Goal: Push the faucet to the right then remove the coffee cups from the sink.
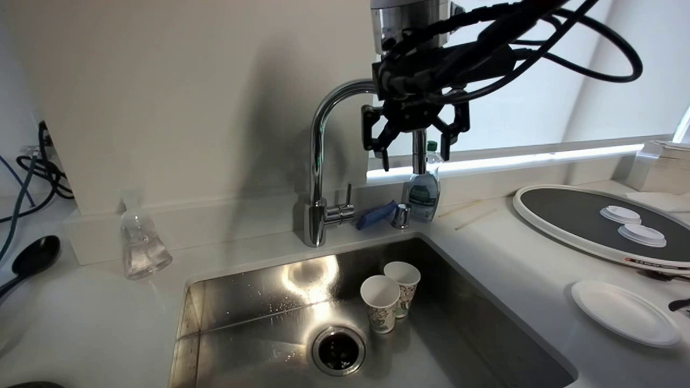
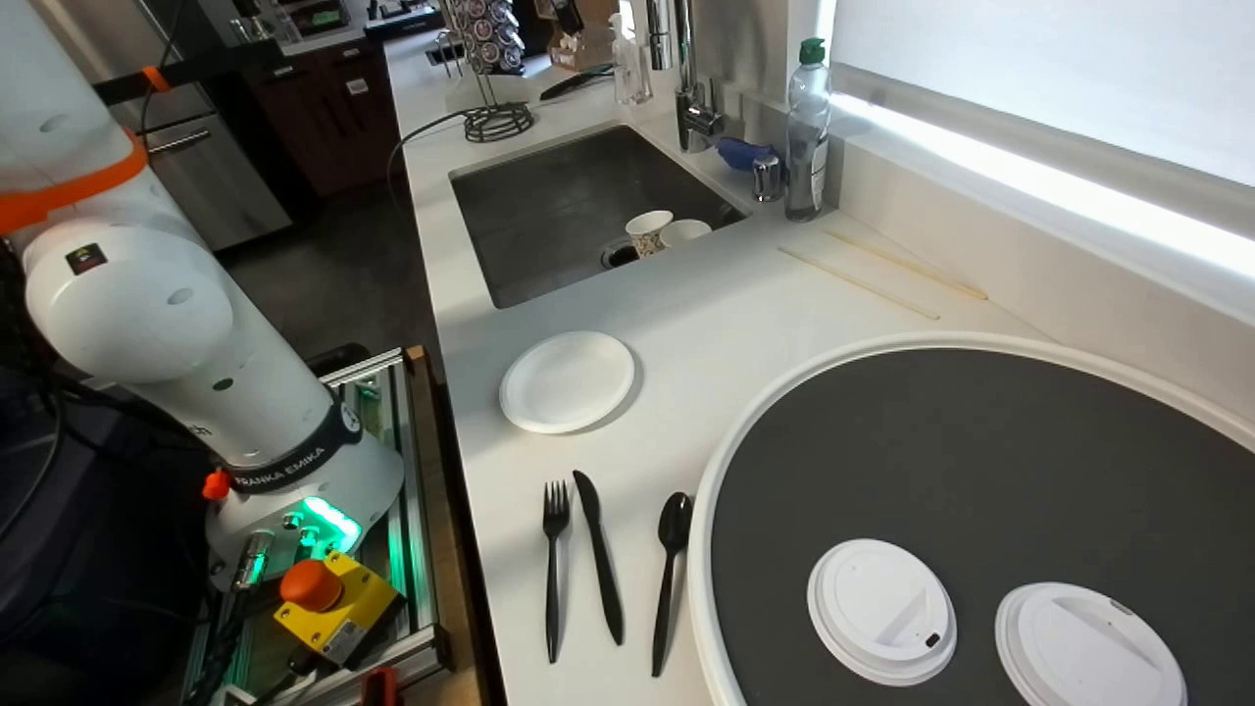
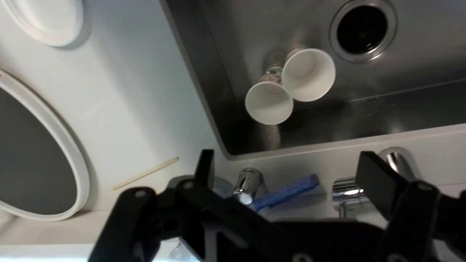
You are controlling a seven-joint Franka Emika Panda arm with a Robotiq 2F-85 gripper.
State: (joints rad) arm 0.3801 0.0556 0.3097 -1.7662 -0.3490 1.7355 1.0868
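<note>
The chrome faucet [image 1: 317, 156] stands behind the sink. Its arched spout reaches right in this exterior view, passing behind my gripper [image 1: 414, 159]. The spout's end shows between the fingers there; whether they touch it I cannot tell. The faucet also shows in an exterior view [image 2: 684, 98]. In the wrist view my gripper [image 3: 285, 158] is open, with no object between its fingertips; the faucet's base [image 3: 397, 163] lies by the right finger. Two white paper cups [image 1: 380, 310] [image 1: 405, 293] stand upright, side by side, in the steel sink [image 1: 253, 345] near the drain, well below the gripper.
A clear soap bottle [image 1: 423, 196], a blue sponge [image 1: 375, 214] and a chrome knob [image 1: 401, 215] stand or lie behind the sink. A white plate [image 2: 569, 382], black cutlery [image 2: 600, 564] and a round grey board [image 2: 941, 451] with two white lids lie on the counter.
</note>
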